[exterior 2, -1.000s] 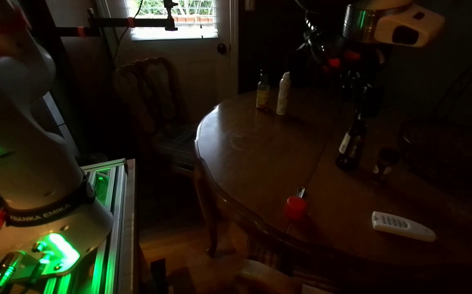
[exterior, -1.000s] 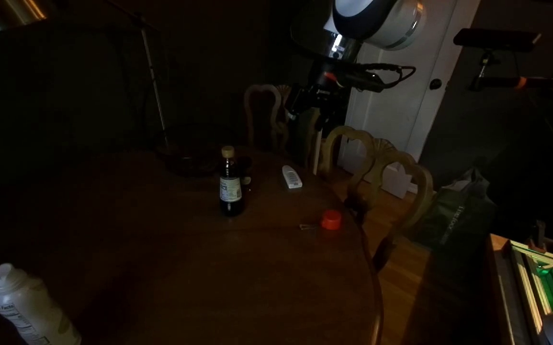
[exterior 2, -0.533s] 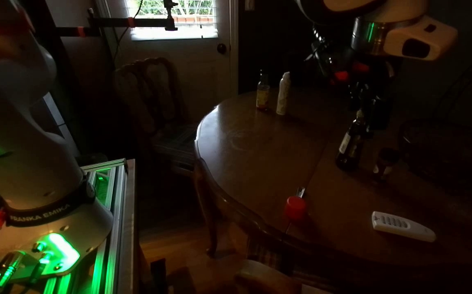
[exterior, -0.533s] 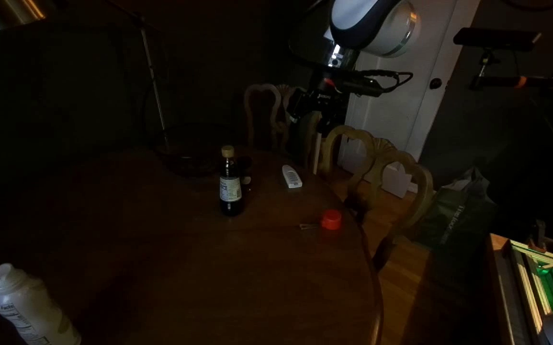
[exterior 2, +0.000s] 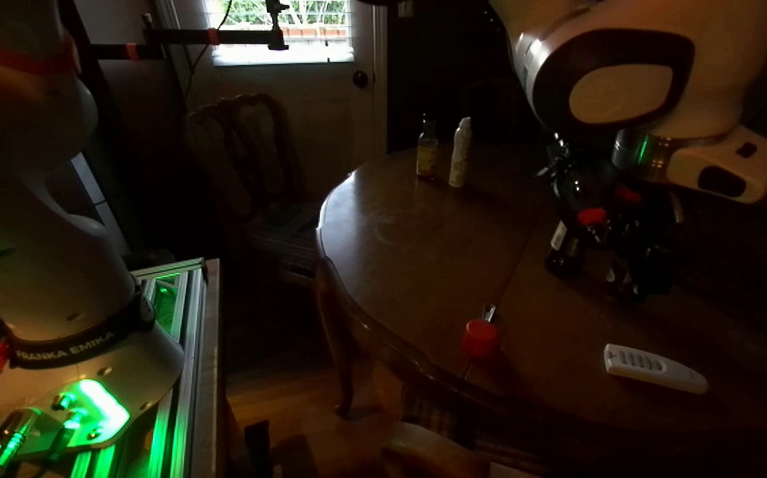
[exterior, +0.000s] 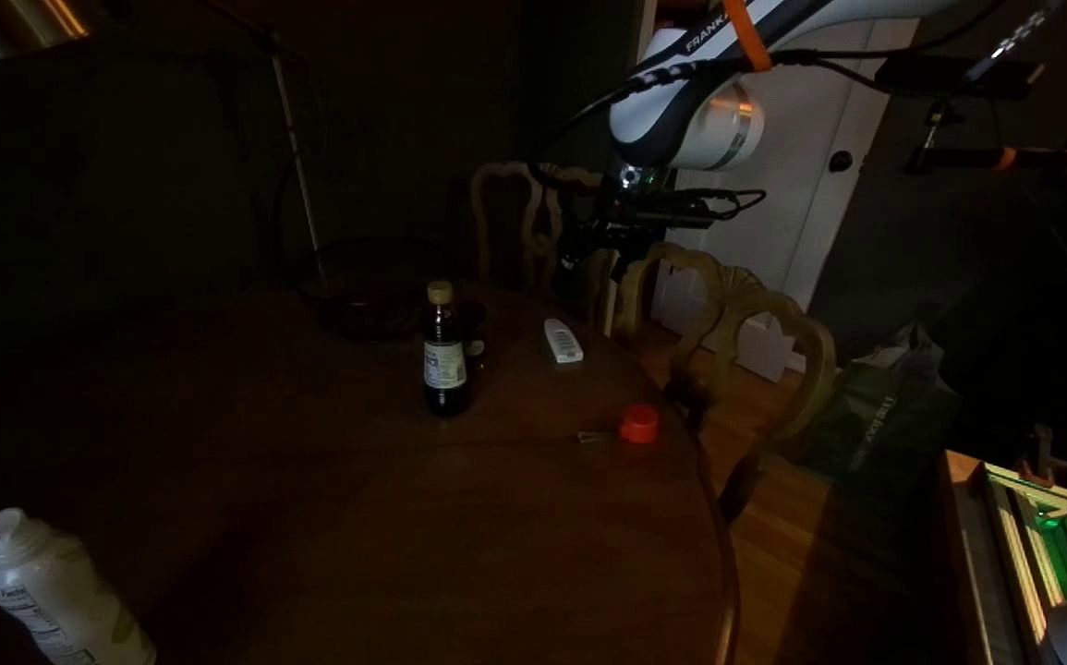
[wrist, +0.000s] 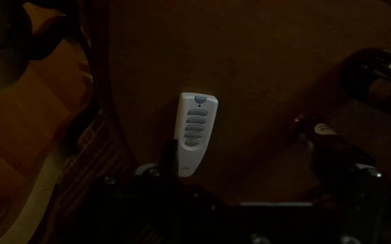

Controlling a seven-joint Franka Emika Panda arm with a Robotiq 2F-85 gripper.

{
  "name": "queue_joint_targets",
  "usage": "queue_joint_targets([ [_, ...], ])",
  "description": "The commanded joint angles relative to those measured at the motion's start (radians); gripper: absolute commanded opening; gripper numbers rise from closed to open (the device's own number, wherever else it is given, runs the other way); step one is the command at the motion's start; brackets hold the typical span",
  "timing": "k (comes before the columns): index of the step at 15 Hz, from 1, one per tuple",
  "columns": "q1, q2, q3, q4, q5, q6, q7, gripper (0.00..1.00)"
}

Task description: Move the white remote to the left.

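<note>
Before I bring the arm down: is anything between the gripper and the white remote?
Nothing visible stands between the gripper and the white remote, which shows almost whole in the wrist view. Off to that view's right are a dark bottle and a small jar.

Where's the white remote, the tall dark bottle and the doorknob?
White remote (wrist: pixel 194 135): wrist view, on its buttons.
Tall dark bottle (exterior: pixel 444 364): in an exterior view, on its label.
Doorknob (exterior 2: pixel 360 79): in an exterior view, at its middle.

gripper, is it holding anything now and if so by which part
Nothing is held: the gripper is open, and the white remote lies on the table, apart from the gripper in both exterior views.
</note>
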Motion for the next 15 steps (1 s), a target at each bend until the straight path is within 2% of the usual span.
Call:
queue_joint_targets([
  [1,-0.040,0.113,0.038,0.102,0.040,0.009,-0.019,1.00],
  [15,-0.079,0.296,0.053,0.268,0.022,-0.020,0.005,1.00],
])
